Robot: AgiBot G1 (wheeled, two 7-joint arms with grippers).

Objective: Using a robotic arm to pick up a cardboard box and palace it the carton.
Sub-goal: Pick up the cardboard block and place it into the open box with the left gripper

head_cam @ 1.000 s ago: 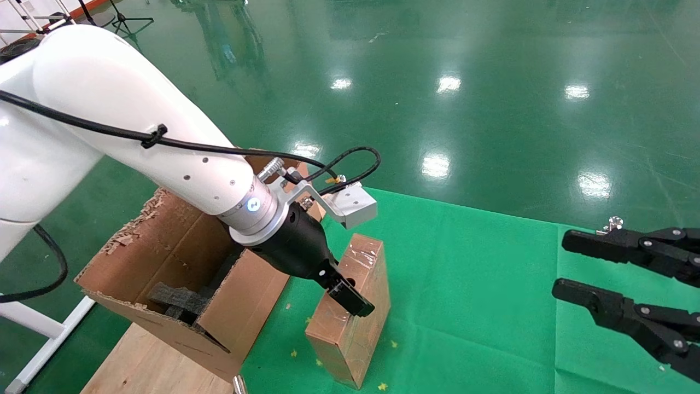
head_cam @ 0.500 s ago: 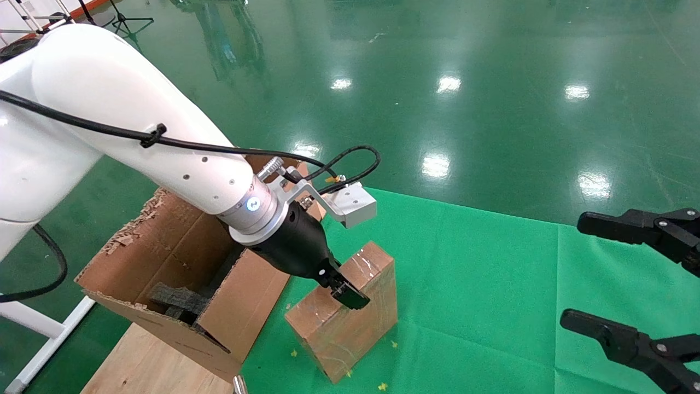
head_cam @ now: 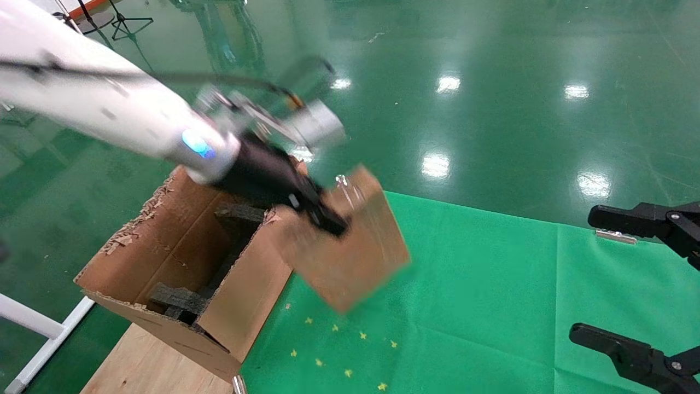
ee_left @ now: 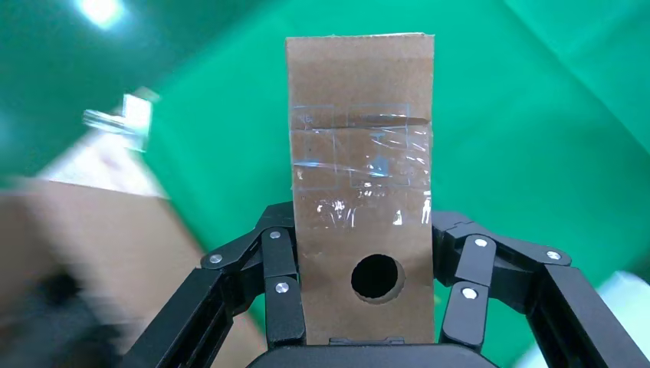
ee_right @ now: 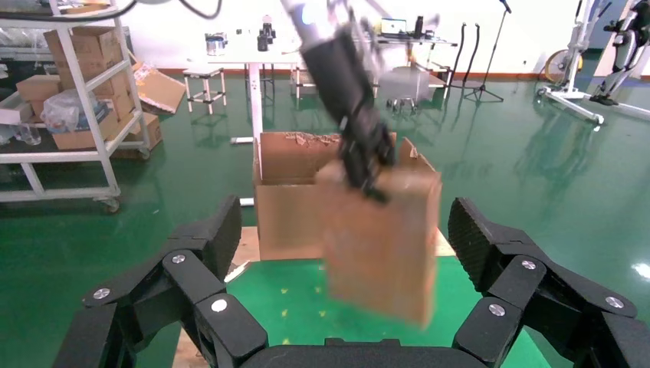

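Note:
My left gripper [head_cam: 322,216], on the white robotic arm [head_cam: 109,115], is shut on the small brown cardboard box [head_cam: 355,251]. It holds the box in the air above the green mat, tilted, beside the carton's near wall. In the left wrist view the fingers [ee_left: 280,268] clamp both sides of the box [ee_left: 360,176], whose taped face and round hole show. The carton [head_cam: 180,241] stands at the left with ragged flaps and black foam [head_cam: 175,300] inside. My right gripper [head_cam: 590,273] is open and empty at the right edge. The right wrist view shows the held box [ee_right: 383,245] before the carton [ee_right: 287,207].
A green mat [head_cam: 481,284] covers the work surface, with small yellow specks [head_cam: 339,334] where the box stood. The carton rests on a wooden board [head_cam: 147,361]. A white frame leg [head_cam: 33,339] is at the lower left. Shelves with boxes [ee_right: 69,77] stand far behind.
My left arm has lifted the cardboard box off the mat and swung it up toward the carton. My right gripper has opened wider.

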